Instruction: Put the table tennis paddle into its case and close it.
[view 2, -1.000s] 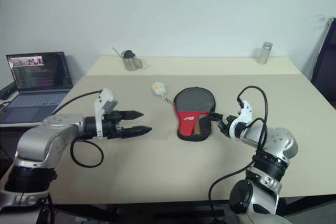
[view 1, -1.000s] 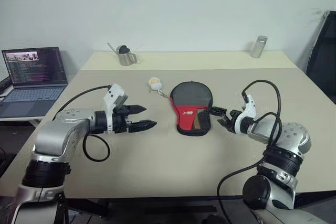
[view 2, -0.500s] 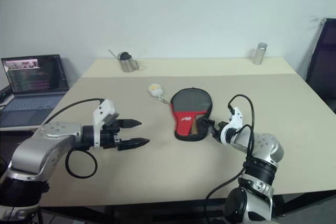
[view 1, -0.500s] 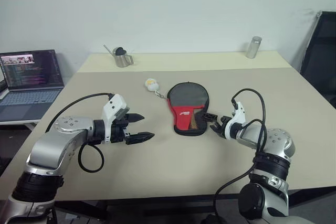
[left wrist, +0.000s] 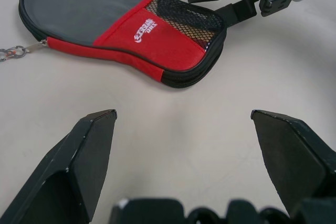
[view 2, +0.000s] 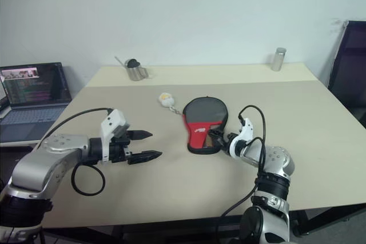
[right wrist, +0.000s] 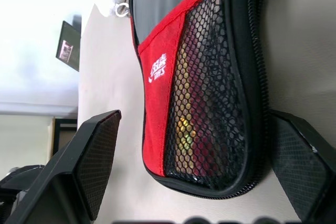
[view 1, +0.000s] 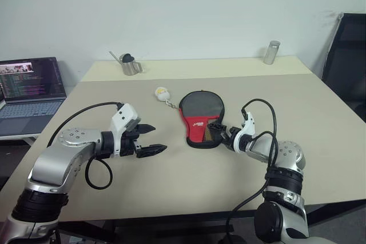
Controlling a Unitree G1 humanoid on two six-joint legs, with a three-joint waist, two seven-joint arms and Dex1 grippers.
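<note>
R gripper [view 1: 220, 134] spread at case [view 1: 201, 118] narrow end – L gripper [view 1: 153, 139] spread, bare table [view 1: 171, 175] between.

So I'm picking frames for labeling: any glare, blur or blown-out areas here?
Head views: even light, soft shadows, case sharp. Left wrist view: case crisp, own fingers near the lens slightly soft. Right wrist view: the background beyond the table is blown out white, mesh pocket sharp.

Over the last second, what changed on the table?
The right gripper closed in on the handle end of the case, fingers open, gripping nothing. The left gripper kept its place, open. Case and plush charm lie as before.
</note>
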